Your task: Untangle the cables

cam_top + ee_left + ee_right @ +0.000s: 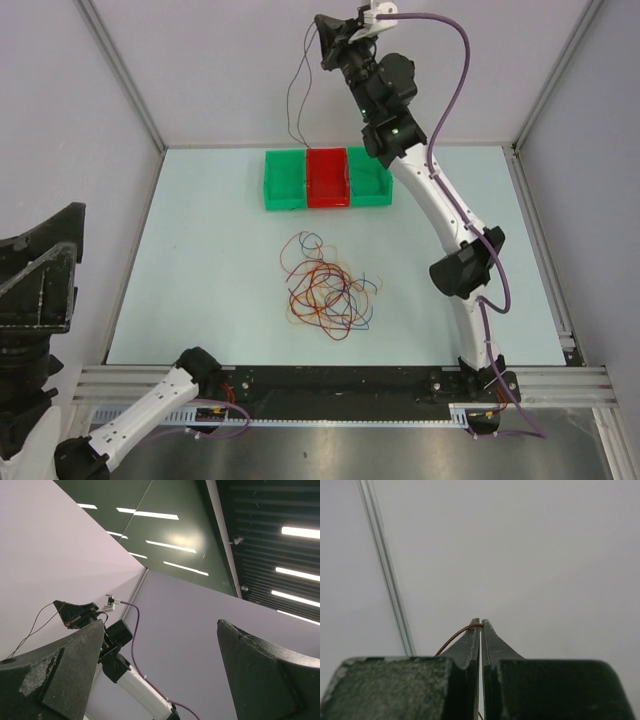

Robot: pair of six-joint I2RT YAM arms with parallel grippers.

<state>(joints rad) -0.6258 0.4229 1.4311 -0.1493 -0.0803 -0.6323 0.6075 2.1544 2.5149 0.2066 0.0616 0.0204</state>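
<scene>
We log 1 brown cable (451,639): pinched in the right gripper (480,625), hanging vertically beneath it, lower end near the green bin (283,190). Left gripper (159,635): wide apart, empty.

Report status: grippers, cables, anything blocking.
Right gripper raised, shut on one brown cable. Left gripper open, empty, pointing up. Other cables tangled mid-table. Green and red bins beyond them, not in the way.

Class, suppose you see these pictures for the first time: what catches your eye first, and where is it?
The right gripper, held high at the far side of the table, is shut on a thin brown cable that hangs down from it. Near the table's middle lies a tangled heap of red, orange, yellow and blue cables, with a row of green and red bins behind it.
</scene>
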